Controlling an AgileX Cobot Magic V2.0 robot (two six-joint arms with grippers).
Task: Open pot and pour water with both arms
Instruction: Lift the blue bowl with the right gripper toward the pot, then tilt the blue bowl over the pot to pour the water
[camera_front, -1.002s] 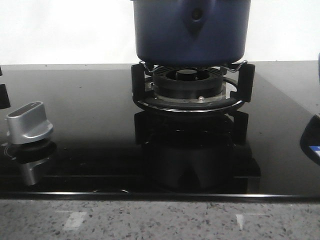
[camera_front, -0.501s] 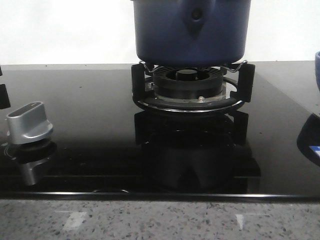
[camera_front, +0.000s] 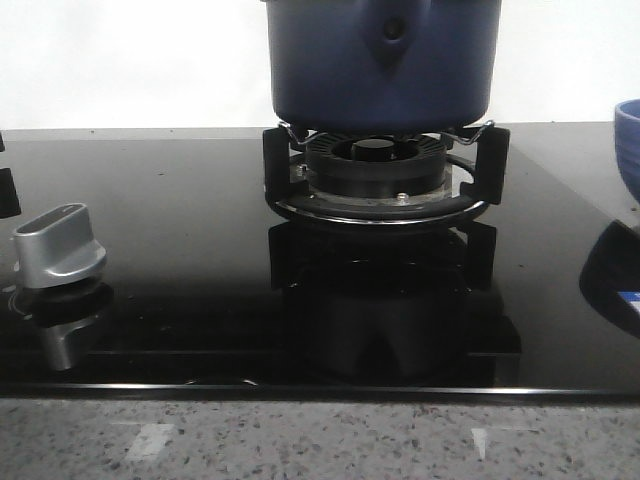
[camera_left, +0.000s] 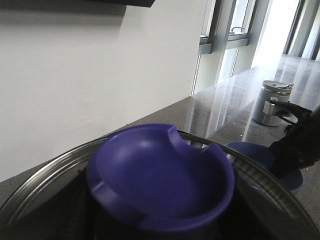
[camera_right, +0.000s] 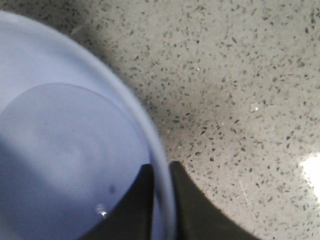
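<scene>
Half the pot (camera_front: 383, 60) shows — bowl (camera_front: 629, 140) cropped (rim pinched).

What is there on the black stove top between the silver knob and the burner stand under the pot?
Nothing: in the front view the glass between the silver knob and the burner stand under the pot is bare, showing only reflections.

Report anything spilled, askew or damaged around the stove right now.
Nothing stands out. The pot sits level on the burner grate, and the glass cooktop shows no spill. The right gripper pinches the blue bowl by its rim; its water stays inside.
</scene>
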